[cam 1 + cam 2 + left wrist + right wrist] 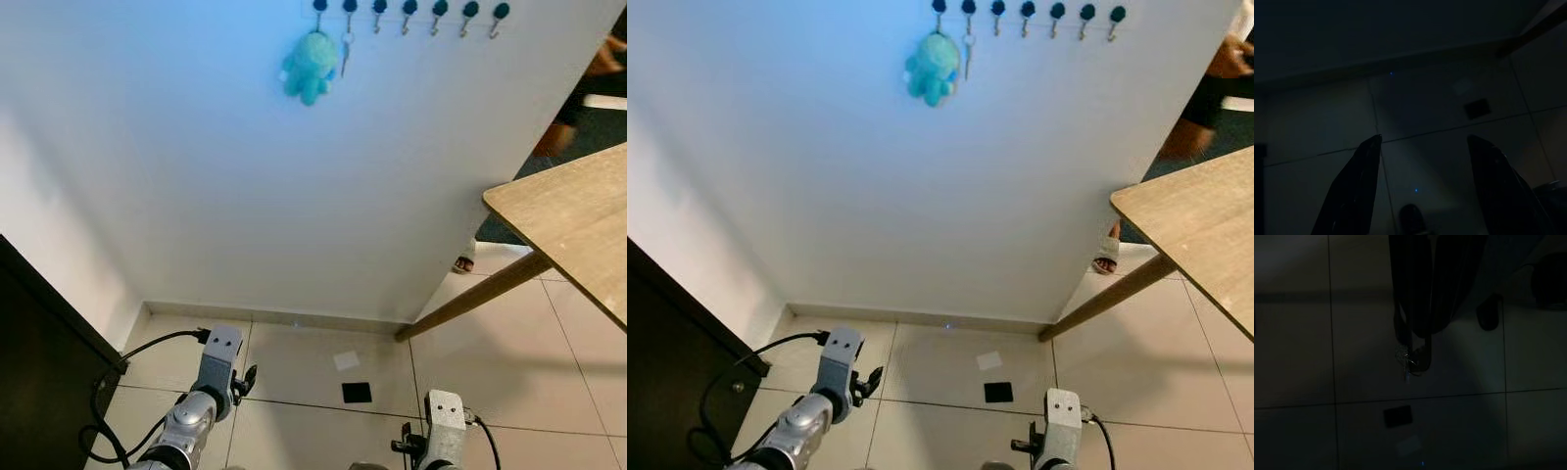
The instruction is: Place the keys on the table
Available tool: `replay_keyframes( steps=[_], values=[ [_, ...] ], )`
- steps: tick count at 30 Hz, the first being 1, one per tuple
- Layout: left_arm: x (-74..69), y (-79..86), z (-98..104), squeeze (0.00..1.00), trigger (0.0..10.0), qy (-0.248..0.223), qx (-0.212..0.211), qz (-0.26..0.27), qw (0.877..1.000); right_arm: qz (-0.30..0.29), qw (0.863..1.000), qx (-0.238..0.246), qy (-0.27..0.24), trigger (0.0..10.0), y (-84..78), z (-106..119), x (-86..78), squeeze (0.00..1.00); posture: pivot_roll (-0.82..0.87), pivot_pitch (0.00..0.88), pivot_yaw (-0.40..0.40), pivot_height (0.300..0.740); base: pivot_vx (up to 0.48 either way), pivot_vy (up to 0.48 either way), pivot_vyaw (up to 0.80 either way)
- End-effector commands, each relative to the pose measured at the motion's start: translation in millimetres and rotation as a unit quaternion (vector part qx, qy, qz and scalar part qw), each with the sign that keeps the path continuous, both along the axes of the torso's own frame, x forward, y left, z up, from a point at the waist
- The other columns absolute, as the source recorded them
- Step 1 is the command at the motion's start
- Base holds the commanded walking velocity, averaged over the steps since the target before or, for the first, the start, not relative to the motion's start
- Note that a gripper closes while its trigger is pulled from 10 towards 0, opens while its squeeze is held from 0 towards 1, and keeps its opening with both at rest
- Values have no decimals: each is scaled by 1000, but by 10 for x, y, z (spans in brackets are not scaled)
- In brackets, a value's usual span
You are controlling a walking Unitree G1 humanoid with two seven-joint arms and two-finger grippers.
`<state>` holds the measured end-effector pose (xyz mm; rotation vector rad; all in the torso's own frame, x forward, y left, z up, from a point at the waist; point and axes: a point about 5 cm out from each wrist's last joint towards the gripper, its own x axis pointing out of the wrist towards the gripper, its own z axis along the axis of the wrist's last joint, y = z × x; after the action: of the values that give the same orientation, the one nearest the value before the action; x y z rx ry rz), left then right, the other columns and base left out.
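Left end effector [1422, 186]: hangs low over the floor tiles [294, 372] on the robot's left, its two black fingers spread wide apart with nothing between them; released and idle.
Dark cabinet [39, 362]: stands hard by the left arm; a swing of that arm or a turn of the body could knock it or snag the black cable [147, 348] trailing from the wrist.
Plush toy [310, 65]: a teal soft toy hanging from the row of wall hooks [409, 10], with a key [345, 51] dangling just beside it; well above both arms.
Right end effector [1418, 350]: points down at the floor, fingers clenched together; small metallic keys [1406, 363] hang at the tips, so it looks to be grasping them, though the wrist view is very dark.
Grip risk: the keys seem held by little more than the ring; a jolt while walking or lifting could shake them loose onto the tiles.
Worktop [578, 220]: its wooden corner juts in from the right, high above the arm; raising the hand from beneath could strike the near edge or the slanting leg [475, 294].
Release risk: letting go too close to that corner would let the keys slide off.
Person [1215, 83]: stands beyond the worktop's far side; a wide reach could cross their space.
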<state>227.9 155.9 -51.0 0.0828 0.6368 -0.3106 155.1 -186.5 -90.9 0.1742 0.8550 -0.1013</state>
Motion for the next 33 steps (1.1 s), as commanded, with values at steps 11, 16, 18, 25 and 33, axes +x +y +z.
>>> replay_keyframes(
  steps=[11, 16, 18, 25, 33],
  values=[
    [-125, 117, -85, 0, 10000, 21, 19, 28, 999, -18, 1000, -19, -5, 10000, -91, 17, 6, 0, 35, 50, -18, 740, 0, 0, 0],
    [-119, 113, -81, 0, 10000, 19, 17, 30, 999, -20, 1000, -21, -8, 10000, -104, 26, 24, 0, 33, 50, -17, 740, 0, 0, 0],
    [-119, 113, -81, 0, 10000, 20, 18, 30, 999, -22, 1000, -21, -8, 10000, -111, 28, 26, 0, 32, 52, -16, 740, 0, 0, 0],
    [-113, 110, -78, 0, 10000, 18, 18, 31, 999, -26, 999, -21, -6, 10000, -130, 25, 14, 0, 35, 54, -17, 740, 0, 0, 0],
    [-130, 134, -90, 0, 10000, 23, 20, 34, 999, -25, 999, -20, -6, 10000, -116, 24, 18, 0, 36, 53, -15, 740, 0, 0, -216]
  ],
)
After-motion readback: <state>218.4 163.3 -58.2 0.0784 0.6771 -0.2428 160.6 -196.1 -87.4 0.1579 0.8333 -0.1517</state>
